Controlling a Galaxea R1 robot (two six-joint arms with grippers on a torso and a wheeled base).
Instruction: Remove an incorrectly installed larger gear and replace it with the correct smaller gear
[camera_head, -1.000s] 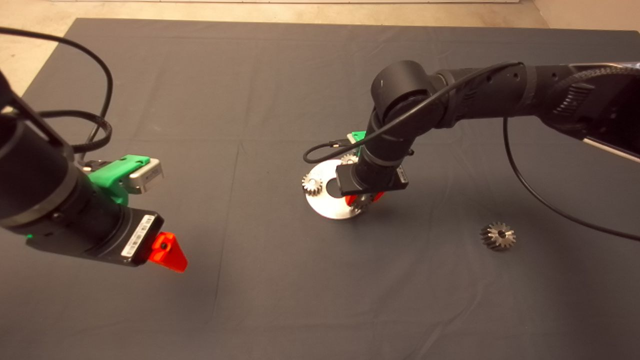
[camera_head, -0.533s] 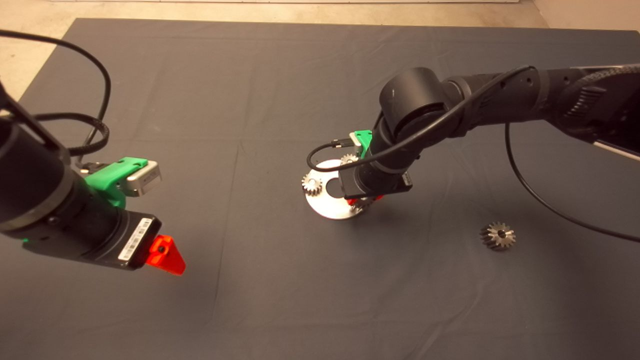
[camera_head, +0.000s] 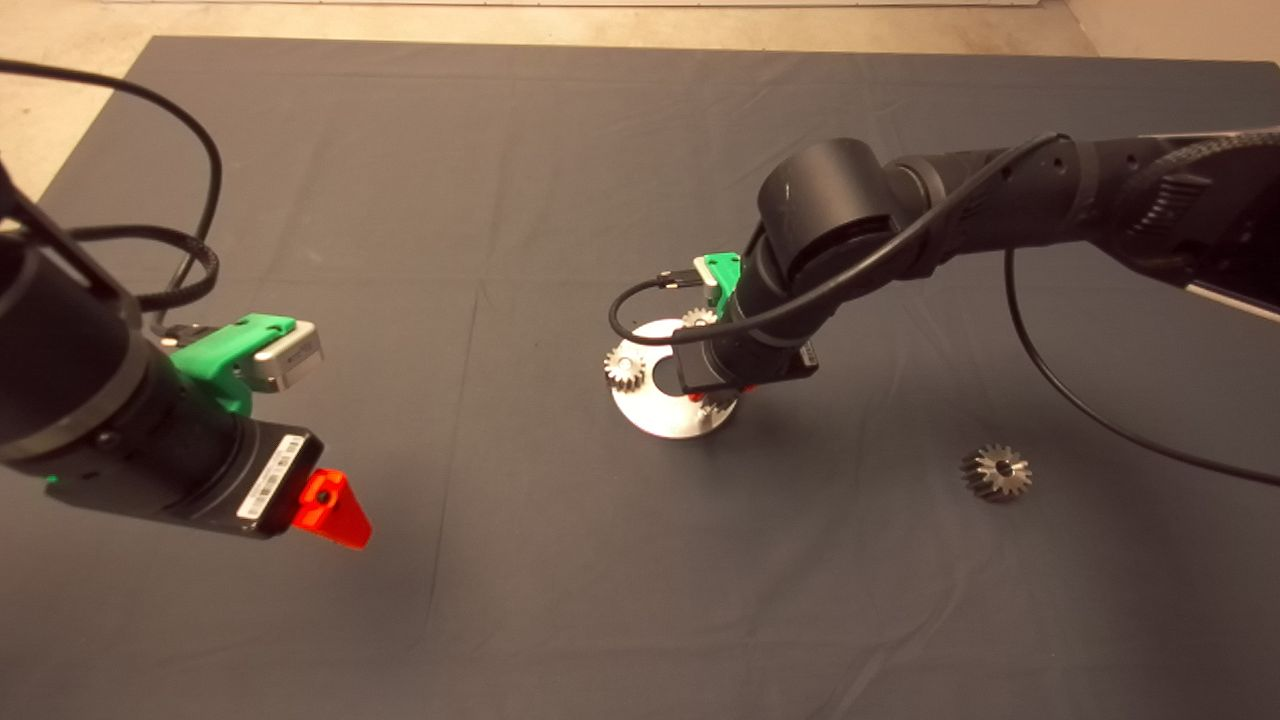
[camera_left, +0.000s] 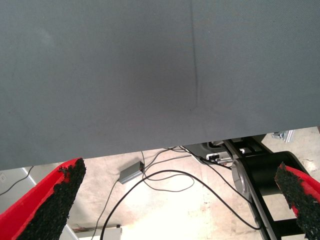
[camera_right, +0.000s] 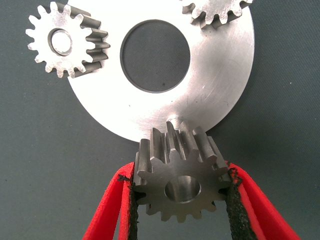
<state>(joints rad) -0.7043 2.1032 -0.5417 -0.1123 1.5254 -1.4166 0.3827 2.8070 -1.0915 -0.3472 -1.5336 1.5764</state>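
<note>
My right gripper (camera_right: 181, 175) is shut on the smaller gear (camera_right: 182, 182), a straight-toothed steel spur gear, its pads on two sides. It holds the gear tilted at the rim of a round steel plate (camera_right: 220, 75), right by a small peg (camera_right: 176, 120). In the head view the gear (camera_head: 718, 405) shows under the wrist at the plate's (camera_head: 650, 415) near right edge. The larger gear (camera_head: 996, 472), with slanted teeth, lies alone on the mat to the right. My left gripper (camera_head: 335, 508) is open and empty at the left.
Two other small spur gears (camera_head: 624, 369) (camera_head: 698, 319) sit on the plate, also in the right wrist view (camera_right: 65, 41) (camera_right: 215, 11). The plate has a large centre hole (camera_right: 155, 56). The left wrist view shows the mat's edge (camera_left: 150, 150) and cables on the floor.
My right gripper has sunk with the small gear toward the plate's edge, so its red fingers are nearly hidden under the wrist. The left arm has barely shifted.
</note>
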